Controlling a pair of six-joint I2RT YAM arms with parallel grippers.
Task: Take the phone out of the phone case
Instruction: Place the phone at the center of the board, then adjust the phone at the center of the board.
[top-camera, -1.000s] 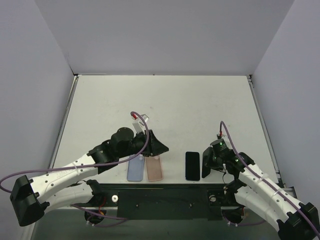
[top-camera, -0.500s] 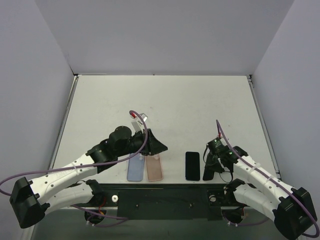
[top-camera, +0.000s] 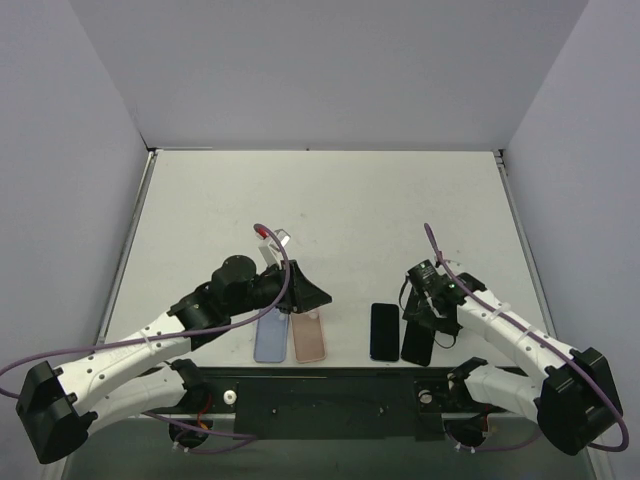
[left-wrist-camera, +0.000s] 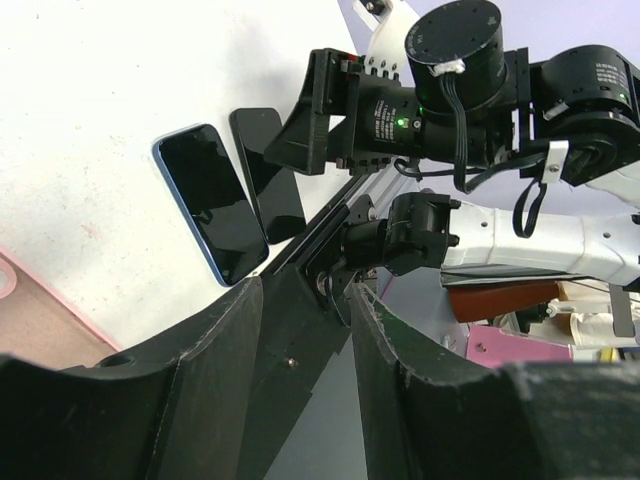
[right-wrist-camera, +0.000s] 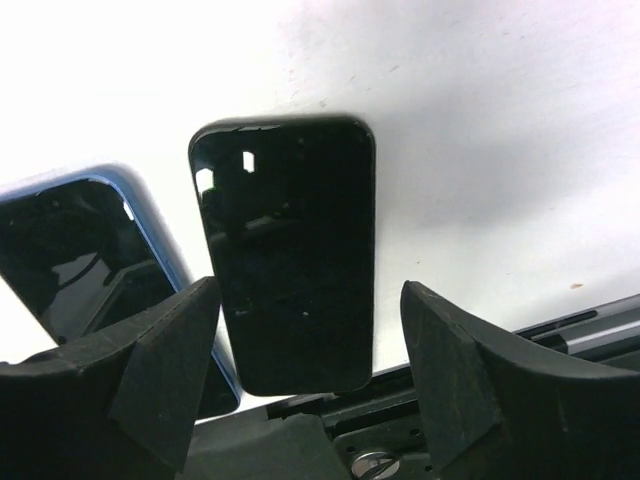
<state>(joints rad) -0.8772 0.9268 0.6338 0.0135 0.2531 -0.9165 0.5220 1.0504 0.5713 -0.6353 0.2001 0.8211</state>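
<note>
A black phone (top-camera: 416, 345) (right-wrist-camera: 290, 260) lies flat on the table near the front edge. My right gripper (top-camera: 424, 322) (right-wrist-camera: 305, 300) hovers over it, open, with a finger on either side and neither touching it. Just left of it lies a second dark phone with a blue rim (top-camera: 384, 331) (right-wrist-camera: 75, 250). A light blue phone case (top-camera: 270, 338) and a pink phone case (top-camera: 308, 340) lie side by side further left. My left gripper (top-camera: 322, 297) (left-wrist-camera: 305, 290) hangs above the two cases, open, with nothing between its fingers.
A black rail (top-camera: 330, 395) with the arm bases runs along the near edge, right in front of the phones. Grey walls close in the left, right and back sides of the white table (top-camera: 330, 200). Purple cables loop off both arms.
My right gripper has opened and let go of the black phone, which went from standing on edge in its jaws to lying flat. The right arm moved slightly left and away. The left arm barely shifted.
</note>
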